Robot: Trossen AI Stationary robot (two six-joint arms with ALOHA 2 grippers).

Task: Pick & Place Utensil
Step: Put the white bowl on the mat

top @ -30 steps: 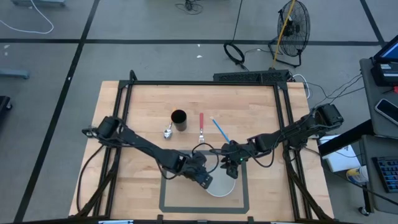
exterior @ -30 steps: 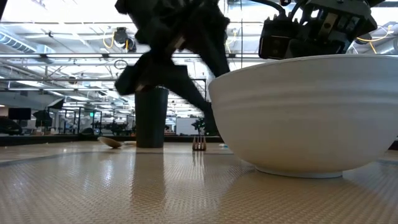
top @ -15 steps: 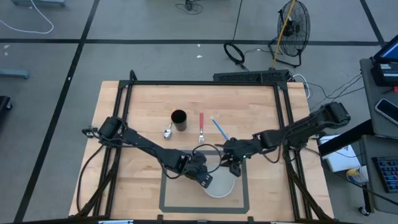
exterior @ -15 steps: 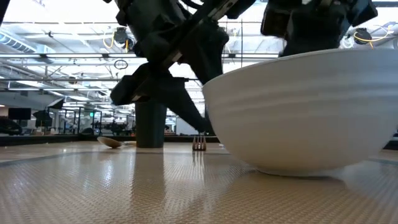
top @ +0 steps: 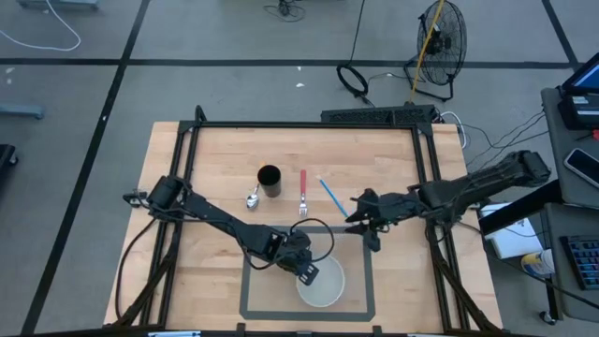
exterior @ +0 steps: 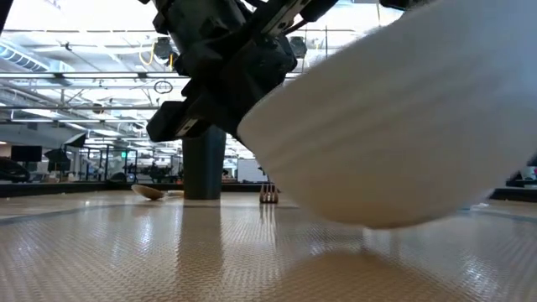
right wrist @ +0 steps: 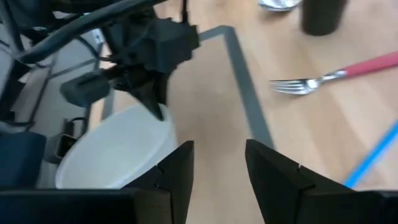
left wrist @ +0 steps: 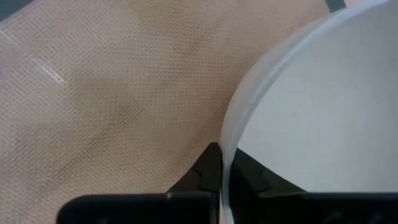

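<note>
A white bowl (top: 321, 284) sits inside the grey tape square (top: 245, 292) near the table's front edge. My left gripper (top: 306, 271) is shut on its rim, and in the low view the bowl (exterior: 394, 126) is tilted. Farther back lie a red-handled fork (top: 302, 192), a blue-handled utensil (top: 329, 196) and a spoon (top: 253, 197), next to a black cup (top: 270, 181). My right gripper (top: 360, 223) hangs open and empty to the right of the bowl; its fingers (right wrist: 177, 171) stand apart in its wrist view. My left gripper pinches the bowl's rim (left wrist: 227, 146) on the bowl's far left side, one finger (left wrist: 210, 169) outside the wall and one inside. The fingers slant down from the table's left. The bowl tilts, with the held side lower and the opposite side raised; whether its base touches the table, I cannot tell.
The tape square's far edge lies between the bowl and the fork (right wrist: 323, 78). Bare wood lies to the right of the bowl, under my right arm. A black frame (top: 309, 124) runs round the table.
My left gripper has shut on the bowl's rim; the bowl has slid a little toward the near left and tipped. My right gripper has drawn back from the bowl toward the table's right edge and risen, still open.
</note>
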